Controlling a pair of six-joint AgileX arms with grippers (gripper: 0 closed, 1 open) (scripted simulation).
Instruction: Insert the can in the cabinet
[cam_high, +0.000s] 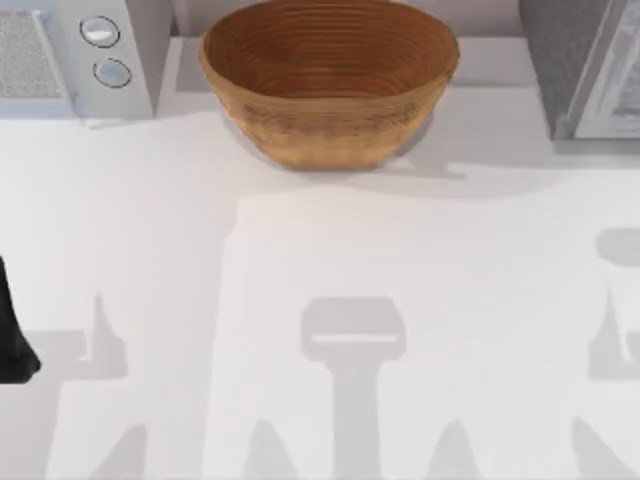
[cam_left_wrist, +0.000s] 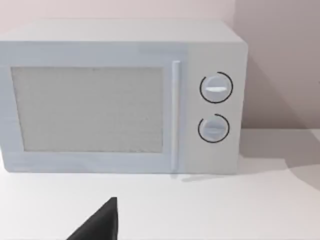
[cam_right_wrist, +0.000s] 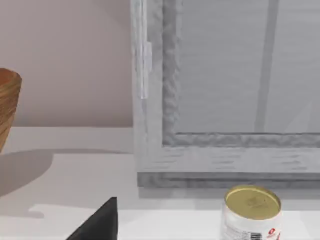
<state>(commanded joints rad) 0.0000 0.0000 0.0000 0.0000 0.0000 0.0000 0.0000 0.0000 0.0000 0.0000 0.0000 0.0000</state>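
A white counter (cam_high: 330, 240) runs up to a plain pale wall, with appliances along its far edge.

A dark tip of the left claw (cam_left_wrist: 100, 225) is seen low in the left wrist view, and a like tip of the right claw (cam_right_wrist: 100, 222) low in the right wrist view; whether either claw is open or closed cannot be told. A dark part of the left arm (cam_high: 12, 340) is seen at the top view's left edge.

Outward from the right claw, the can (cam_right_wrist: 251, 214) stands upright on the counter, just in front of the grey cabinet (cam_right_wrist: 225, 95), whose door appears closed. The can is judged rigid and fairly light, its smooth wall likely slippery; hold is best taken across the side wall at mid-height, below the gold lid. The door would probably need opening first.

Outward from the left claw stands a microwave (cam_left_wrist: 120, 100), door closed, with two round dials.

Counted: one can, one cabinet, one microwave, one woven bowl (cam_high: 328, 80) at the far middle of the counter, two claws.
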